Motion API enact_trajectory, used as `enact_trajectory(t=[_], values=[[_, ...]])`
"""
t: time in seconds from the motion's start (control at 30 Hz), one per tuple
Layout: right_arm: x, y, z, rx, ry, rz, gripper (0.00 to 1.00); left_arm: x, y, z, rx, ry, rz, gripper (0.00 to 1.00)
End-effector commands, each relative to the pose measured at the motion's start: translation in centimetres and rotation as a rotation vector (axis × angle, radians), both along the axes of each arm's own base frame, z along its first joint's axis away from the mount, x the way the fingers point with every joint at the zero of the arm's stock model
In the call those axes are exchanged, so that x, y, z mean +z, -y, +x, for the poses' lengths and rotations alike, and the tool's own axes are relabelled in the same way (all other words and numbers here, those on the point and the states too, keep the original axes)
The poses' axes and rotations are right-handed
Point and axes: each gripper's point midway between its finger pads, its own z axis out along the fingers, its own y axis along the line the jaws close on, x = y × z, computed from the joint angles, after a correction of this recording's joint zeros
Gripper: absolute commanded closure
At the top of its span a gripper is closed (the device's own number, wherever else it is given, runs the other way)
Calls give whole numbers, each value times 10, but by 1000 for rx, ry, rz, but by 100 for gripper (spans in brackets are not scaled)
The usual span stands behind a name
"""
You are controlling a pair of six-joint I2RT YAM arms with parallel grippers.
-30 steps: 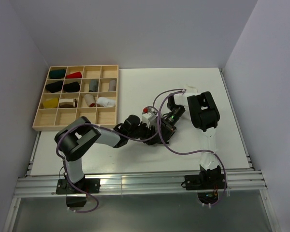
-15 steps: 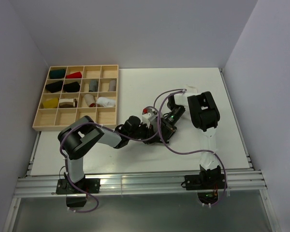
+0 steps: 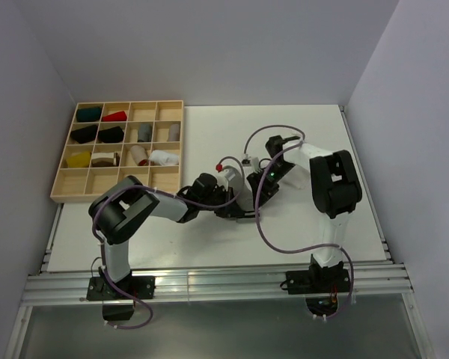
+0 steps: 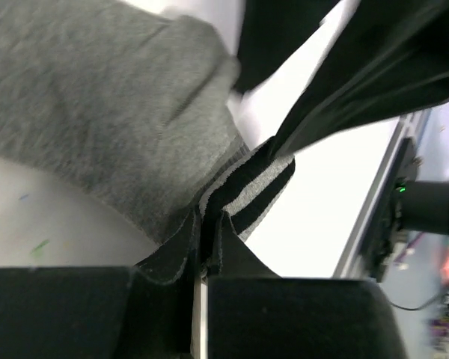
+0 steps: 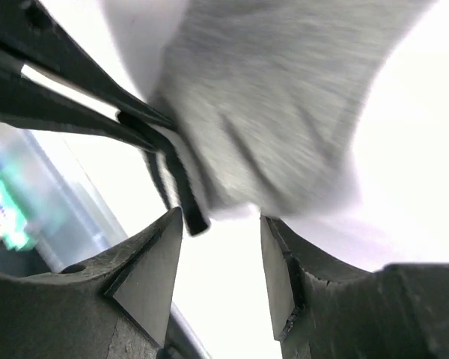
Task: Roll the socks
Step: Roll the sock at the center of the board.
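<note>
A mid-grey sock (image 4: 112, 105) with dark stripes at its cuff (image 4: 254, 187) lies on the white table. My left gripper (image 4: 208, 228) is shut on the striped cuff edge, and the fabric is pinched between its fingers. In the right wrist view the same sock (image 5: 284, 112) fills the top, with the left gripper's fingers (image 5: 75, 97) holding the cuff (image 5: 172, 176). My right gripper (image 5: 221, 247) stands open just in front of the sock, nothing between its pads. From above, both grippers (image 3: 228, 203) (image 3: 247, 196) meet at mid-table and hide most of the sock.
A wooden compartment tray (image 3: 112, 197) sits at the table's back left, holding small red, yellow, green, black and grey cloth bundles. The table's right edge rail (image 3: 374, 202) runs beside the right arm. Cables loop over both wrists.
My left gripper has closed on the striped cuff. My right gripper has opened and let go of the sock, and the right arm's elbow has swung to the right.
</note>
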Motion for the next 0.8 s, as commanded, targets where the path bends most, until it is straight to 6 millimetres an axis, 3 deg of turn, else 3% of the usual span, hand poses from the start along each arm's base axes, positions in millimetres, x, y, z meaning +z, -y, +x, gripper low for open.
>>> enact_trajectory(t=[0.0,0.1,0.23,0.3,0.33,0.43,0.47,0.57,0.67,0.77], values=[[17,9,40,-76,221,-8,46,-38,-34,-11,72,-217,125,100],[19,18,42,-114,259,9,47,-39,-40,-14,65,-309,136,100],[34,33,53,-111,459,-19,48,-36,-41,-23,38,-464,108,100],[32,37,46,-98,517,-38,47,-33,-40,-24,22,-518,57,100],[49,33,49,-67,621,-20,46,-31,-41,-24,34,-563,33,100],[56,29,37,4,726,3,44,-35,-43,-37,-8,-660,11,100],[69,22,32,42,787,20,44,-38,-46,-39,-7,-685,13,100],[68,7,6,165,870,33,40,-39,-49,-45,-8,-751,1,100],[69,-9,-7,245,925,48,37,-40,-53,-45,13,-795,0,100],[57,-27,-25,347,947,36,37,-40,-55,-46,13,-829,0,100]])
